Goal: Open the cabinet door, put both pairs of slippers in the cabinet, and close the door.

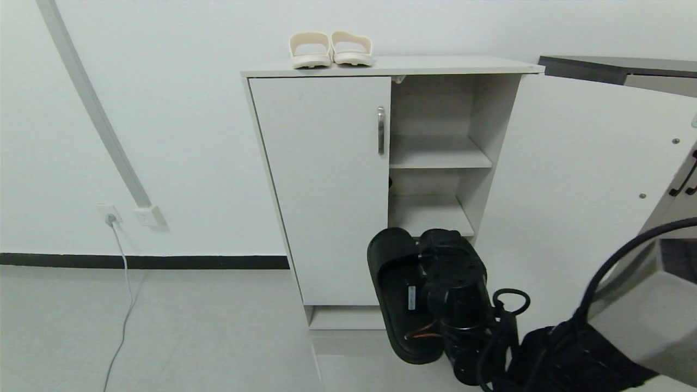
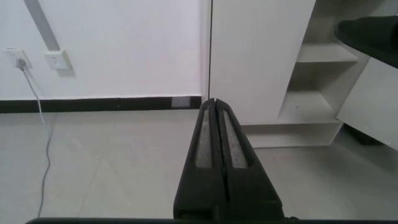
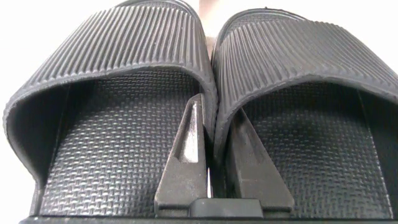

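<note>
A white cabinet (image 1: 321, 190) stands against the wall, its left door shut and its right door (image 1: 572, 179) swung wide. Bare shelves (image 1: 435, 155) show inside. A pair of cream slippers (image 1: 331, 50) rests on the cabinet top. My right gripper (image 1: 430, 261) holds a pair of black slippers (image 1: 400, 294) in front of the open lower compartment. In the right wrist view its fingers (image 3: 186, 155) pinch the adjoining inner edges of the black slippers (image 3: 124, 93). My left gripper (image 2: 214, 124) is shut and points forward, toward the cabinet's left edge.
A cable runs from a wall socket (image 1: 109, 213) down across the grey floor at the left. A slanted conduit (image 1: 92, 103) crosses the wall. A dark-topped unit (image 1: 621, 68) stands behind the open door.
</note>
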Controlling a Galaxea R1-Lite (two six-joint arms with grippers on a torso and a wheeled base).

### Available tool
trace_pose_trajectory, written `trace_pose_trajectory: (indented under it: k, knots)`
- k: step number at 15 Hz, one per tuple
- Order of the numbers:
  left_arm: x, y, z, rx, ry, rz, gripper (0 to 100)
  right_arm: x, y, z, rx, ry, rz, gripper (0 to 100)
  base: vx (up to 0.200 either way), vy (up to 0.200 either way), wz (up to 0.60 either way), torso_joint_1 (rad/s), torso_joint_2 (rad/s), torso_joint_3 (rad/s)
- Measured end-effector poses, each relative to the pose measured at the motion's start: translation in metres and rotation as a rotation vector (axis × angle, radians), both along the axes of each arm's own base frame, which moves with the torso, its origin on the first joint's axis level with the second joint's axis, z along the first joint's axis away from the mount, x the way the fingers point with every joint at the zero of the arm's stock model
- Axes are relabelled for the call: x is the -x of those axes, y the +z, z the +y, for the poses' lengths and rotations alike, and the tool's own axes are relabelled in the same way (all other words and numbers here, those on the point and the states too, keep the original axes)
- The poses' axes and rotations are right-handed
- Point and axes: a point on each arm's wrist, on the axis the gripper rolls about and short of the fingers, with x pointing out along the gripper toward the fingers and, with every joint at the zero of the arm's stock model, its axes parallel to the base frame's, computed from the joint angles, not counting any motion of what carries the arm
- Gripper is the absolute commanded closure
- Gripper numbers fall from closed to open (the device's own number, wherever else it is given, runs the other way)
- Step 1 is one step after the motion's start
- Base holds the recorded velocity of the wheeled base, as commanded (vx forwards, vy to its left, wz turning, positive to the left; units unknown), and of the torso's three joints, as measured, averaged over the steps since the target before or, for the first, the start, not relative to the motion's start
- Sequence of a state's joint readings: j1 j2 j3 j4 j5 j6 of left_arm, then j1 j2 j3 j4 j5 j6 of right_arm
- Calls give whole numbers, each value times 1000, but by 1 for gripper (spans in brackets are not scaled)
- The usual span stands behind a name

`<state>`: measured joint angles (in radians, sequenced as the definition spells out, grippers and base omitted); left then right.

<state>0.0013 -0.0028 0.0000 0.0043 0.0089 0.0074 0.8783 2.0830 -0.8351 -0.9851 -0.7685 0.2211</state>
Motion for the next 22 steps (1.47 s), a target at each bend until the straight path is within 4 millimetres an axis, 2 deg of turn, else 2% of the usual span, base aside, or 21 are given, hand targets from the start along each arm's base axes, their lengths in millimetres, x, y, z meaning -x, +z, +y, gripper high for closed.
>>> trace_pose_trajectory:
  k: [3, 9, 13, 18, 22]
  knots:
    - [0, 0, 0, 0, 0, 0, 100, -22, -21, 7, -5, -61, 14, 100, 0, -67, 0, -1, -1, 1]
    - [0, 0, 0, 0, 0, 1, 100, -30, -38, 7, 31, -118, 28, 100, 0, -200, 0, 6, 2, 1]
    - [0, 0, 0, 1, 0, 0, 100, -39, -47, 1, 39, -137, 38, 100, 0, 0, 0, 0, 0, 0]
    - [0, 0, 0, 1, 1, 1, 100, -50, -55, 9, 8, -21, 37, 100, 0, 0, 0, 0, 0, 0]
    - [0, 0, 0, 1, 1, 1, 100, -58, -62, 7, 7, -40, 39, 100, 0, 0, 0, 0, 0, 0]
